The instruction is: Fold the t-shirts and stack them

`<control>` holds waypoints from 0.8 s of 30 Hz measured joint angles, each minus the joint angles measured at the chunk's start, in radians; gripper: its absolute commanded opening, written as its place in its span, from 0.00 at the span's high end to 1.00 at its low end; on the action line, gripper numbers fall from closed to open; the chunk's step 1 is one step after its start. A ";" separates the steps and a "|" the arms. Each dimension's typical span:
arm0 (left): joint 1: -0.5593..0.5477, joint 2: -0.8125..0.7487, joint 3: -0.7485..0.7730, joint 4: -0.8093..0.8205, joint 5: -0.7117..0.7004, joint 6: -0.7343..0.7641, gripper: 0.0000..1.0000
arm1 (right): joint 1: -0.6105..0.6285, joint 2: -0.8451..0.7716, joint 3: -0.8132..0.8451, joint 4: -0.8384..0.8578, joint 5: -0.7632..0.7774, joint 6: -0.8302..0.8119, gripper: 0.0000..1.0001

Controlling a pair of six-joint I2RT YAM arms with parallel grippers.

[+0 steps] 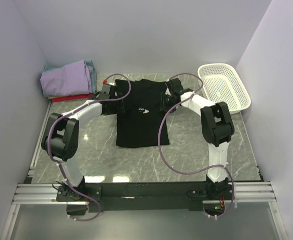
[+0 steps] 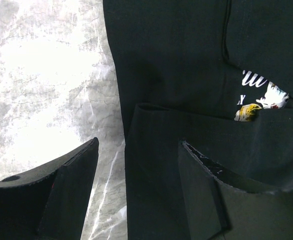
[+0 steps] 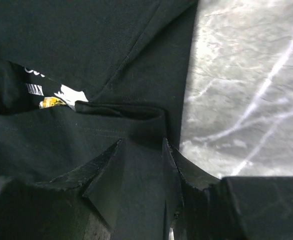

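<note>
Nearest, the left arm and right arm reach forward over the marble table. The left gripper hangs with its jaws wide apart and holds nothing. It straddles the left edge of the black t-shirt, one finger over bare table and the other over cloth. The right gripper sits low at the shirt's opposite edge, jaws parted around a folded flap rather than clamped on it. That flap half covers the chest print between the grippers. Far beyond the left gripper, a lavender shirt tops a folded stack with teal and red. Those three look done; the black one seems part-folded and not yet stacked.
</note>
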State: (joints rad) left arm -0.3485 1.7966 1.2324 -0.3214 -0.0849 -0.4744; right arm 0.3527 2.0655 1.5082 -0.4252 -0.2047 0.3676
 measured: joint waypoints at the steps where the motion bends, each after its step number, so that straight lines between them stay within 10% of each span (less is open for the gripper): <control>1: 0.000 0.000 0.000 0.000 0.002 0.000 0.30 | 0.000 0.010 0.005 0.000 -0.008 -0.001 0.57; 6: 0.000 0.000 0.000 0.000 0.009 0.000 0.30 | 0.000 0.039 0.013 0.000 -0.032 -0.003 0.59; 11: 0.000 0.000 0.000 -0.001 0.010 0.000 0.30 | -0.001 0.048 0.019 -0.001 -0.045 -0.013 1.00; 24: 0.000 0.000 0.000 -0.001 0.010 0.001 0.30 | -0.002 0.013 -0.010 0.006 0.006 -0.018 1.00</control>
State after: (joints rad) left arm -0.3485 1.7966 1.2324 -0.3225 -0.0753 -0.4732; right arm 0.3508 2.0785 1.4986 -0.4187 -0.1982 0.3500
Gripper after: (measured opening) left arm 0.698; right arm 0.010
